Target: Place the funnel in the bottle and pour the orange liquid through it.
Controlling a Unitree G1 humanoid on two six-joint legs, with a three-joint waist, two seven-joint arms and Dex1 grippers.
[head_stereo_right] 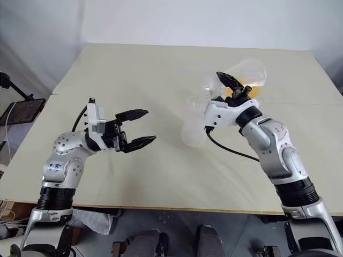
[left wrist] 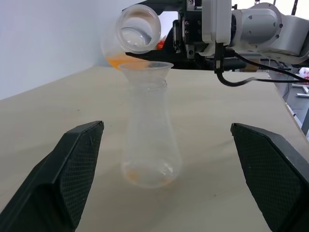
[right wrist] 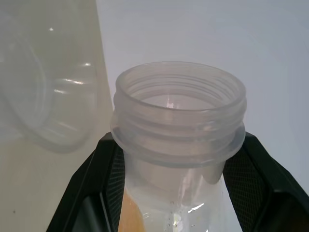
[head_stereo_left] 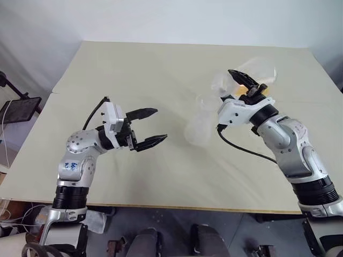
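The translucent bottle (left wrist: 149, 140) stands upright on the table with the clear funnel (left wrist: 146, 72) seated in its mouth. A faint orange trace lies at the bottle's bottom. My right gripper (head_stereo_left: 245, 84) is shut on the neck of a larger clear flask (head_stereo_left: 254, 72). The flask is tipped over, with its wide threaded mouth (left wrist: 140, 29) just above the funnel. The orange liquid (left wrist: 118, 60) pools in the flask's lower side; I see no stream. My left gripper (head_stereo_left: 151, 127) is open, a short way left of the bottle, and its fingers (left wrist: 79, 164) touch nothing.
The beige table (head_stereo_left: 161, 69) runs wide behind and between the arms, and its front edge (head_stereo_left: 177, 206) lies close below them. A dark device on a stand (head_stereo_left: 19, 110) sits off the table's left side. A black cable (head_stereo_left: 241, 147) hangs from the right wrist.
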